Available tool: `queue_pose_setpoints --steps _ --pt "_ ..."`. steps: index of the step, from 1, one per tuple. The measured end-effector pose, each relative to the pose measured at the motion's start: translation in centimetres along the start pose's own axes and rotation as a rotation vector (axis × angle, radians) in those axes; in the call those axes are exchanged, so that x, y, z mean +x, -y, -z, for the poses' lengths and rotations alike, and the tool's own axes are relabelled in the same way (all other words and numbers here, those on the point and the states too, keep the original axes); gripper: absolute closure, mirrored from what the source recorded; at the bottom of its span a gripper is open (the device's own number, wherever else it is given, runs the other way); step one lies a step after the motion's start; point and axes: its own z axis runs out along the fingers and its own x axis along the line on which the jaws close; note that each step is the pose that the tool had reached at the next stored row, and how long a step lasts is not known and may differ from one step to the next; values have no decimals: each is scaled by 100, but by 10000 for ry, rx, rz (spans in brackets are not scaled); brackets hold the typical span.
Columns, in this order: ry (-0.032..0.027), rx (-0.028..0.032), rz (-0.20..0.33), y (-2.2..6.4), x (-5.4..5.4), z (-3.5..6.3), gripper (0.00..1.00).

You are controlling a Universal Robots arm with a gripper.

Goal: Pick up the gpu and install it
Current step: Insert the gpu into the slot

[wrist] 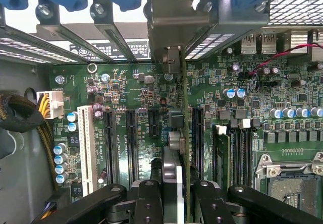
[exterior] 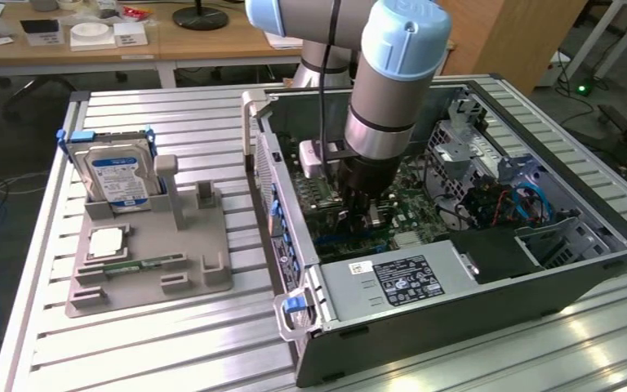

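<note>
Thin green gpu [wrist: 184,143], edge-on and upright; over the motherboard [wrist: 126,82]

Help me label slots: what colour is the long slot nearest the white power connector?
The slot is white; best in the wrist view.

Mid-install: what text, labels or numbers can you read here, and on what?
"POWER2" (as it seems to read): motherboard, by the white connector.
White sticker behind the slot covers: too small to read.
Power supply label: blurred, unreadable.
Hard drive label: blurred, unreadable.
gpu, seen edge-on: no text visible.
</note>
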Motion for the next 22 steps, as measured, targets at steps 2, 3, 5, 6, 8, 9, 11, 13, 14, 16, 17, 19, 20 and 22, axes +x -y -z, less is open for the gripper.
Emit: queue_pose_setpoints --steps 2,3,5,6,8,9,11,13,14,16,17,19,20,22 --pt "1 1 -1 0 0 -1 71" --pt "1 1 0 0 0 -1 71" --pt "1 1 -1 0 0 -1 71" --pt "2 2 0 0 0 -2 71" --pt "1 1 0 0 0 -1 71" --pt "2 2 -1 0 0 -2 71" --pt "5 3 1 -1 0 -6 71" --pt "3 3 2 -2 0 -10 71" --pt "2 4 1 -4 0 -12 71" --pt "2 2 0 -5 1 -17 71" --pt "1 1 1 -5 1 -18 71" --pt "1 -1 0 -5 1 -21 71" --pt "1 -4 -1 -6 1 -24 71" --pt "0 -8 -1 -6 1 -28 71"
